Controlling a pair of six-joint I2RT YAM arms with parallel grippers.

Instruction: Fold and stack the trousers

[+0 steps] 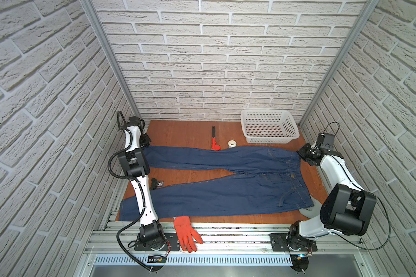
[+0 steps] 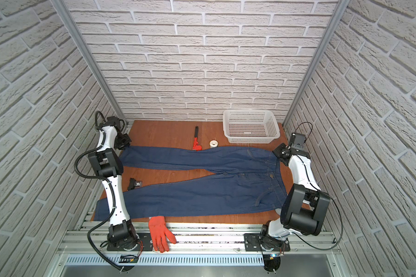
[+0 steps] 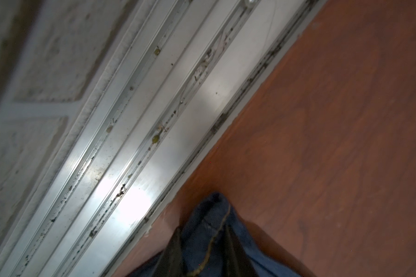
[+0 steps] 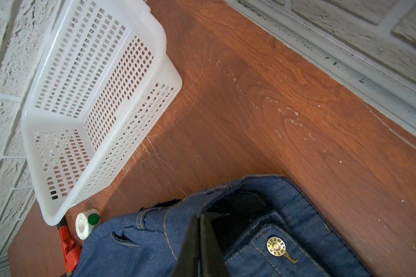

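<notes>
Wooden tabletop; trousers flat, unfolded

Only one piece of lettering can be read. The brass waist button on the trousers carries the words "JEANS WEAR", stamped in a ring around its raised centre. In the right wrist view it sits on the waistband just beside the right gripper. In both top views the same button is too small to read.
</notes>
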